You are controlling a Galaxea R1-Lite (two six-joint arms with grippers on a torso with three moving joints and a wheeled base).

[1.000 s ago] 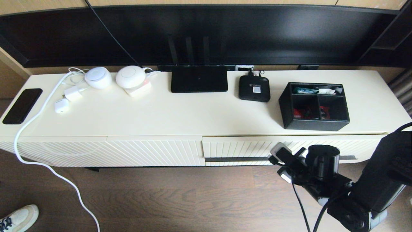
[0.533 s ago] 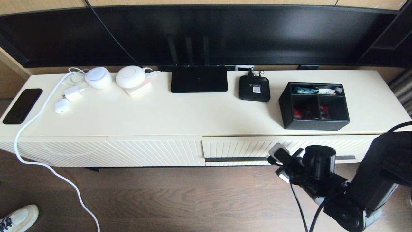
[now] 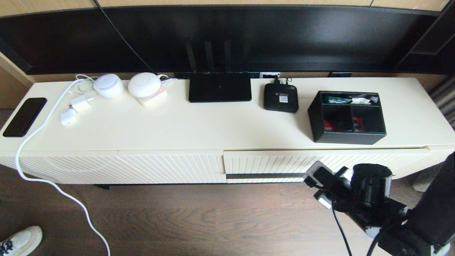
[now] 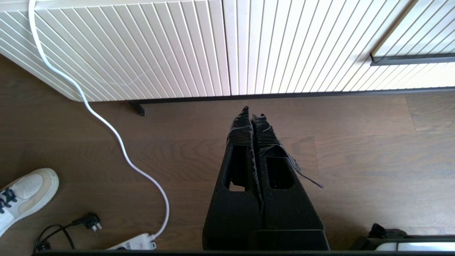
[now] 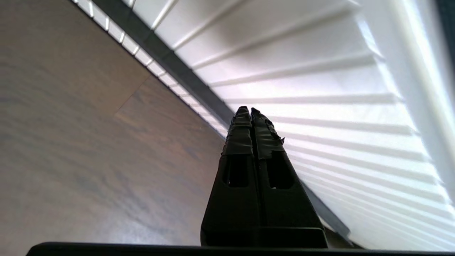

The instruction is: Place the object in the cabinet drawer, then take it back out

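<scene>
Head view: one black organizer box [image 3: 347,116] stood on the cream cabinet top [image 3: 199,124] toward the right end, near the front edge, its long axis running left-right, open side up. It had three compartments: one long at the far side holding small packets, two square at the near side with red packets inside. To its left lay one small rounded black set-top box [image 3: 280,97], then one flat black router [image 3: 219,87]; two round white devices [image 3: 108,85] [image 3: 144,84] and one dark phone [image 3: 24,116] sat further left, with a white cable [image 3: 46,179] trailing to the wooden floor [image 3: 199,220]. The cabinet drawer [image 3: 284,165], cream with ribbed diagonal lines and one long dark handle strip [image 3: 265,175], appeared closed, directly below and in front of the box. The right gripper [image 3: 312,177] sat at the drawer front near the right part of the strip. Left wrist view: the left gripper [image 4: 252,113], fingers pressed together and wrapped in black tape, hung above the floor, well apart from the ribbed cabinet front. A white shoe [image 4: 25,193] showed at the frame edge. Right wrist view: the right gripper's taped fingers [image 5: 241,131] were pressed together, empty, tips just beside the handle strip [image 5: 185,76]; contact could not be told.
</scene>
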